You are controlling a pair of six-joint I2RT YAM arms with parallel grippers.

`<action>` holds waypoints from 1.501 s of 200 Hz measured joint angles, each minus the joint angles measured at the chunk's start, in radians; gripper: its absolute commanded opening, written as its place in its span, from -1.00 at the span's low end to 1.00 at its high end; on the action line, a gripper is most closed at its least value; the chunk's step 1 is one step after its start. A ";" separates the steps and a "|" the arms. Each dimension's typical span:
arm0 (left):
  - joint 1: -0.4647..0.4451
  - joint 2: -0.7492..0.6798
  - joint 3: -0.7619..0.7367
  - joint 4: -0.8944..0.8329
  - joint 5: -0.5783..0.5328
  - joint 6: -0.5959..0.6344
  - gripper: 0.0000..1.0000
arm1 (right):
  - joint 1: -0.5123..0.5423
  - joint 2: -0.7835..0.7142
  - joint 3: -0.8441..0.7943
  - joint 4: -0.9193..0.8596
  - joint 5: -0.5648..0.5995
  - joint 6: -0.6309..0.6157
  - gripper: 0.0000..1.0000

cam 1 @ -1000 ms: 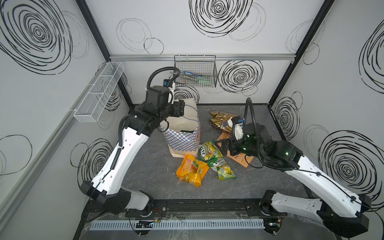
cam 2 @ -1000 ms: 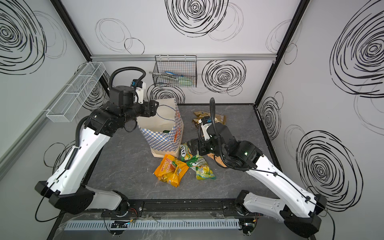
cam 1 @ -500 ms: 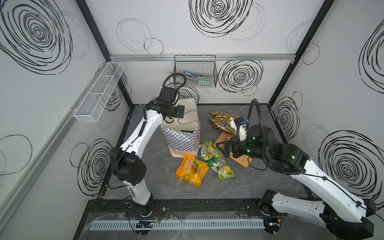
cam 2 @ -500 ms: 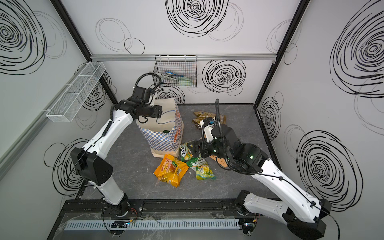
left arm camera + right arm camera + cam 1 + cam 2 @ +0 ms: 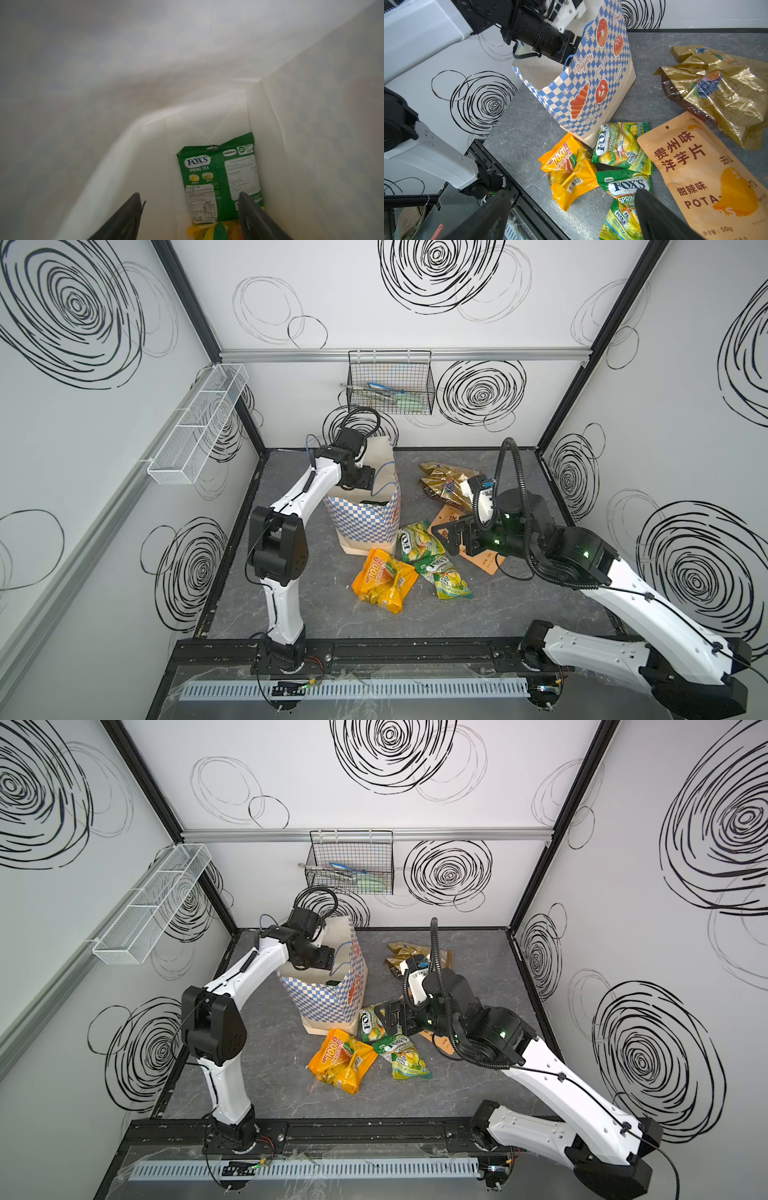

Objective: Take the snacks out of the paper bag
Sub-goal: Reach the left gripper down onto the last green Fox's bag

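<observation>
Green packet [image 5: 220, 182] in paper bag [image 5: 361, 522]: likely light, crinkly, slippery; pinch its top seam. Left gripper [image 5: 189, 194], right gripper [image 5: 573, 192]: both spread, empty.

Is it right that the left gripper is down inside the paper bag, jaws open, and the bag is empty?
Not empty. The left wrist view shows a green Fox's packet lying on the bag's floor, beyond the fingertips. The rest holds: the left gripper is inside the paper bag, jaws open and gripping nothing.
</observation>
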 measured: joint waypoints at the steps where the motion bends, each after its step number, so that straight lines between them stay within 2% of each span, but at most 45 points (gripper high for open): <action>1: 0.000 0.002 -0.001 0.000 0.000 0.000 0.63 | 0.000 0.000 0.000 0.000 0.000 0.000 0.95; 60: 0.005 0.033 -0.087 0.060 -0.058 0.018 0.86 | 0.000 -0.003 0.000 0.000 0.000 0.000 0.95; 94: 0.011 0.056 -0.135 0.084 -0.154 0.024 0.90 | 0.000 -0.004 0.000 0.000 -0.001 0.000 0.95; 144: 0.032 0.087 -0.144 0.131 -0.159 0.023 0.92 | 0.000 -0.004 0.000 0.000 -0.001 0.000 0.95; 203: 0.032 0.196 -0.143 0.123 -0.066 0.023 0.93 | 0.000 -0.005 0.000 0.000 -0.002 0.000 0.95; 300: 0.030 0.199 -0.143 0.110 0.068 0.023 0.79 | 0.000 -0.006 0.000 0.000 -0.008 0.004 0.95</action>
